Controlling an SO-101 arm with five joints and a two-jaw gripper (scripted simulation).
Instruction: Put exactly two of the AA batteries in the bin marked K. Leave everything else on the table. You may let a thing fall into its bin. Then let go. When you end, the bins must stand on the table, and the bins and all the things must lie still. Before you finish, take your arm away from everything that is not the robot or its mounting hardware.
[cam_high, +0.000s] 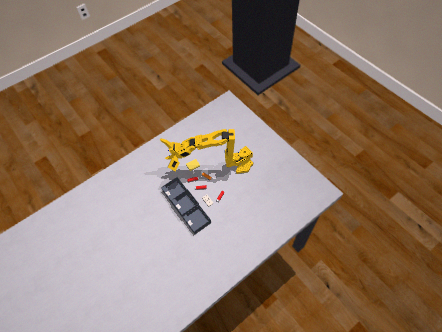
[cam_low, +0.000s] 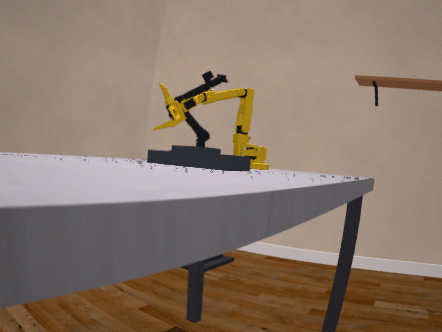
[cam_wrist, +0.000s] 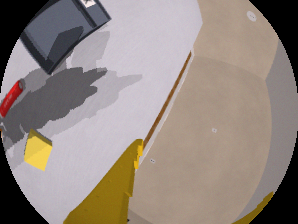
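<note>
3 red batteries (cam_high: 201, 187) betw bins (cam_high: 185, 205) & arm base, claw (cam_high: 171, 151) spread wide, holding nothing, above table

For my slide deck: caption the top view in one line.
Yellow arm holds its open, empty end effector above the table, near a three-bin row and scattered red batteries.

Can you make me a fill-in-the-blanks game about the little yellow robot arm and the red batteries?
1. The yellow arm's gripper is wide ____ and holds nothing.
2. The row of dark grey bins has ____ compartments.
3. The small red batteries lie on the grey ____, not in a bin.
4. Near the gripper lies a small ____ block.

Missing words: open; three; table; yellow
</note>
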